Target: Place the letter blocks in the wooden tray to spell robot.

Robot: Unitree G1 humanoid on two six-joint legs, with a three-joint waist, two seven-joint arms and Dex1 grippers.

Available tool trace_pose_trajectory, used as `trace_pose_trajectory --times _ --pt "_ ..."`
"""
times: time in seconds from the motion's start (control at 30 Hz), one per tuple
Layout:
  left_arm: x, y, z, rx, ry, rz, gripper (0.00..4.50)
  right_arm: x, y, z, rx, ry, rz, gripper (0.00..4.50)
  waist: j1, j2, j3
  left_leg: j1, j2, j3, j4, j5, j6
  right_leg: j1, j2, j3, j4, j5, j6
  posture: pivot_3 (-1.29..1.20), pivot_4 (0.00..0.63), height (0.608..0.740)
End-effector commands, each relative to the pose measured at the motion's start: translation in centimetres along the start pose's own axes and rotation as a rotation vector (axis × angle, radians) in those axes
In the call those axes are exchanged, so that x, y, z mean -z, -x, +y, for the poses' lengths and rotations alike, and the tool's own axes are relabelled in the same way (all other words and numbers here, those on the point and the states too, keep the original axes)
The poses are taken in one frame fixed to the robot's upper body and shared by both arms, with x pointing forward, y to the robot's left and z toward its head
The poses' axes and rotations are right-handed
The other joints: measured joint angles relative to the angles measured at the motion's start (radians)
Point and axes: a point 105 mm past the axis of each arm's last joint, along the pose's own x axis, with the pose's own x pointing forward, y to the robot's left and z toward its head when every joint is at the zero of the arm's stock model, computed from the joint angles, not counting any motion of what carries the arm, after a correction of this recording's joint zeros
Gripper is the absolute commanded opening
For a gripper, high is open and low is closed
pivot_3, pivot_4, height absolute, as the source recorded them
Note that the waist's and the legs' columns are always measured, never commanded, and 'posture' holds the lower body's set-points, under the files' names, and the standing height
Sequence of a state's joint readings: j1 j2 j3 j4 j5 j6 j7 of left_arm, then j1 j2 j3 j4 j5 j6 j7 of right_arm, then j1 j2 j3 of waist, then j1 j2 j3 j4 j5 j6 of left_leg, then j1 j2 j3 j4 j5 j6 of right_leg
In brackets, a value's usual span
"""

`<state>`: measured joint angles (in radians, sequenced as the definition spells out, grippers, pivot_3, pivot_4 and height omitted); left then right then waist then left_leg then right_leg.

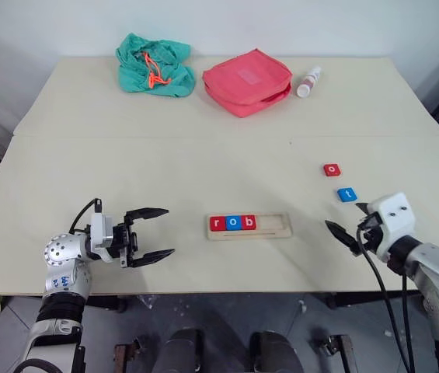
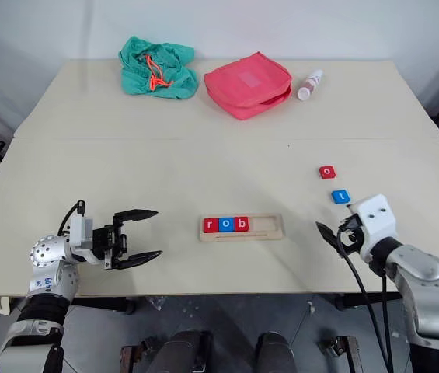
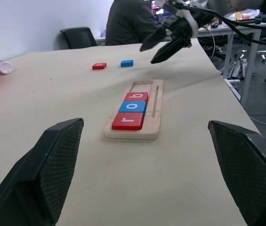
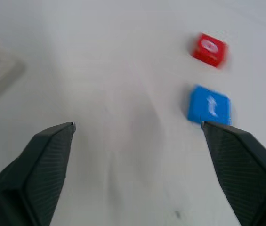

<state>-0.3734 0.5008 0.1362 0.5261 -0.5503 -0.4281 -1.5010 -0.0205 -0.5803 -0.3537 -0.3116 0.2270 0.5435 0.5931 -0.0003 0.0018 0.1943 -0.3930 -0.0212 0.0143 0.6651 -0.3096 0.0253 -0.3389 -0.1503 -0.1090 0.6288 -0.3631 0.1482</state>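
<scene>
The wooden tray (image 1: 249, 226) lies on the table (image 1: 165, 163) near the front edge, between the two arms. Three letter blocks sit in its left part, side by side and touching: a red r block (image 1: 217, 224), a blue o block (image 1: 234, 223) and a red b block (image 1: 249, 222). The right part of the groove has no block in it.

Two more blocks lie flat on the table to the right of the tray, apart from it. The red o block (image 1: 332, 169) is farther back, and the blue t block (image 1: 346, 194) is a little nearer and slightly more to the right. The two do not touch each other.

The left gripper (image 1: 155, 233) hovers to the left of the tray and points toward it. Its fingers are spread wide and hold nothing. The right gripper (image 1: 349, 224) is to the right of the tray, just in front of the blue t block. In the right wrist view its two fingers stand wide apart with nothing between them, and the blue t block is seen close beside one finger.

At the far side of the table lie a green cloth bag (image 1: 155, 65), a pink pouch (image 1: 246, 81) and a small white bottle (image 1: 308, 81).
</scene>
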Motion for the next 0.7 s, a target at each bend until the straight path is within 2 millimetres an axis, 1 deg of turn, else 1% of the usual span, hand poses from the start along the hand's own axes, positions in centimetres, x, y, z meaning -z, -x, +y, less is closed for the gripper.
trace_pose_trajectory --times 0.03,0.17,0.27,0.47,0.53,0.7 --pt "-0.2 0.0 -0.8 0.076 -0.016 -0.006 4.50 -1.1 0.9 -2.0 0.142 -0.041 -0.067 4.45 0.000 0.000 0.000 0.000 0.000 0.000 0.000 0.000 0.000 0.000 0.000 0.000 0.000 0.000 0.000 0.00 0.150 0.740" --pt "-0.2 0.0 -1.0 0.078 -0.013 -0.008 4.50 -1.6 0.4 -2.3 0.159 -0.081 -0.090 4.45 -0.001 0.000 0.000 0.000 0.000 0.000 0.000 0.000 0.000 0.000 0.000 0.001 0.000 0.000 0.000 0.00 0.150 0.740" --pt "-0.2 0.0 -1.0 0.077 -0.012 -0.008 4.50 -2.0 -0.2 -2.2 0.139 -0.088 -0.089 4.45 -0.001 0.000 0.000 0.000 0.000 0.000 0.000 0.000 0.000 0.000 0.000 0.001 0.000 0.000 0.000 0.00 0.150 0.740" --pt "-0.1 0.1 -1.1 0.070 -0.011 -0.006 4.50 -2.4 -2.5 -2.6 0.075 -0.119 -0.042 4.45 -0.002 0.000 0.000 0.001 0.000 0.001 0.000 0.000 0.000 0.000 0.000 0.001 0.000 0.000 0.000 0.00 0.150 0.740" --pt "-0.1 0.1 -1.1 0.069 -0.011 -0.006 4.50 -2.5 -2.9 -2.9 0.067 -0.122 -0.026 4.45 -0.001 0.000 0.000 0.001 0.000 0.001 0.000 0.000 0.000 0.000 0.000 0.001 0.000 0.000 0.000 0.00 0.150 0.740" --pt "-0.1 0.2 -1.2 0.056 -0.014 -0.007 4.50 -3.7 -4.3 -3.5 0.043 -0.099 -0.034 4.45 -0.004 0.000 0.000 0.001 0.000 0.001 0.000 0.000 0.000 0.000 0.000 0.001 0.000 0.000 0.000 0.00 0.150 0.740"
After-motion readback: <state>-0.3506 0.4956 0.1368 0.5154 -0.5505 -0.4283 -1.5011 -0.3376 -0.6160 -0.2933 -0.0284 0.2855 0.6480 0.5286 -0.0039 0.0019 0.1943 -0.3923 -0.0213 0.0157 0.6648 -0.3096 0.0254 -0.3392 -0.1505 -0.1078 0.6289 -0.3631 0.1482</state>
